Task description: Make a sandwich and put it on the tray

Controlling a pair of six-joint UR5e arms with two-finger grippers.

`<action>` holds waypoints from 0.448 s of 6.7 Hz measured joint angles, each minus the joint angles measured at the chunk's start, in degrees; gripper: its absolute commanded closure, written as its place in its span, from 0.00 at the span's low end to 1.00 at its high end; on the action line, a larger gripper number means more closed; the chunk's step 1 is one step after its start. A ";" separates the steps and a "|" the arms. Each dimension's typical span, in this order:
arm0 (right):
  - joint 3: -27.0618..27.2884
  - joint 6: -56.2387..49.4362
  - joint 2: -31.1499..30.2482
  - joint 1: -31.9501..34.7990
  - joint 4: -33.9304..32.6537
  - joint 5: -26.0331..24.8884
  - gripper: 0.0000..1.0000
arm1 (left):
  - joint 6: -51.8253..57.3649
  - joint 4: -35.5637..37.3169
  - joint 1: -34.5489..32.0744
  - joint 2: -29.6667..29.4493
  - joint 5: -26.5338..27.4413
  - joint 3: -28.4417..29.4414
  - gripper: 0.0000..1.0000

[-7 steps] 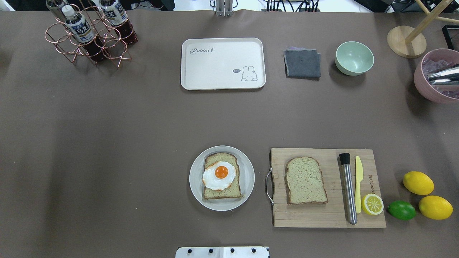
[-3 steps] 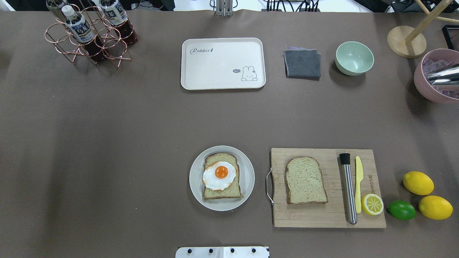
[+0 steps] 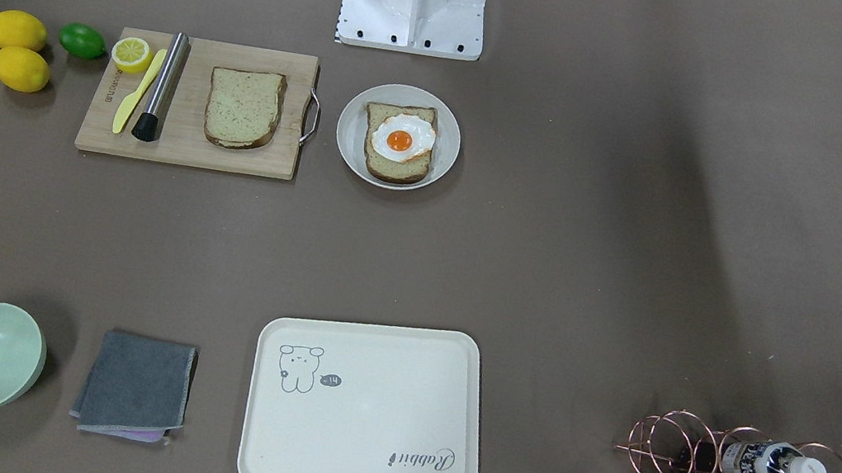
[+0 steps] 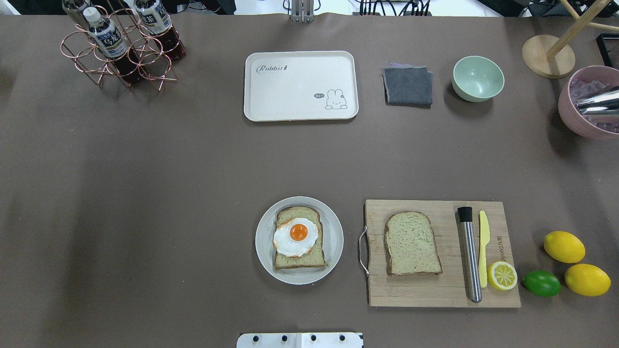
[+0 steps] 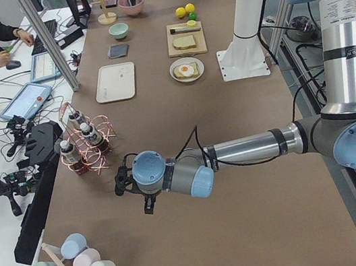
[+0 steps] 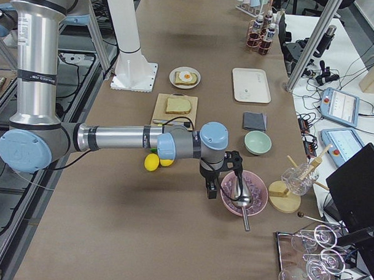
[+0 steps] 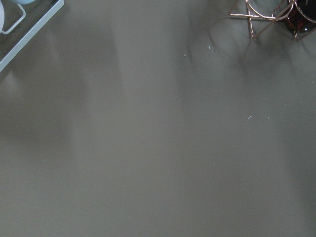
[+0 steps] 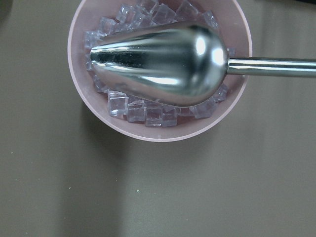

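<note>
Sandwich in parts, not stacked: one bread slice (image 4: 297, 263) flat on round plate (image 4: 333, 241), fried egg (image 4: 296, 237) on top, yolk up; second slice (image 4: 412, 244) flat on cutting board (image 4: 435, 292), just right of plate in overhead view, beside steel rod (image 4: 470, 261) and yellow knife (image 4: 483, 246). Tray (image 4: 300, 96) at far side of worktop (image 4: 193, 169), well apart from plate and board, grey cloth (image 4: 408, 86) and green bowl (image 4: 478, 78) to its right. Left arm (image 5: 249, 148) out at left end of worktop near copper bottle rack (image 5: 85, 148); left jaws: spread wide open. Right arm (image 6: 119, 137) out at right end, wrist camera straight down on pink bowl (image 8: 163, 131) of ice cubes with metal scoop (image 8: 163, 61); right jaws: spread wide open too.
</note>
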 measured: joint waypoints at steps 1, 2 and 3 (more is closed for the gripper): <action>-0.04 0.00 0.07 0.00 -0.02 -0.02 0.00 | 0.05 0.09 0.06 0.11 1.03 0.07 0.01; -0.07 0.00 0.10 0.00 -0.05 -0.03 0.00 | 0.05 0.53 0.14 0.10 3.06 0.10 0.01; -0.08 0.00 0.19 0.00 -0.13 -0.03 0.00 | 0.04 1.79 0.18 -0.07 4.91 -0.03 0.01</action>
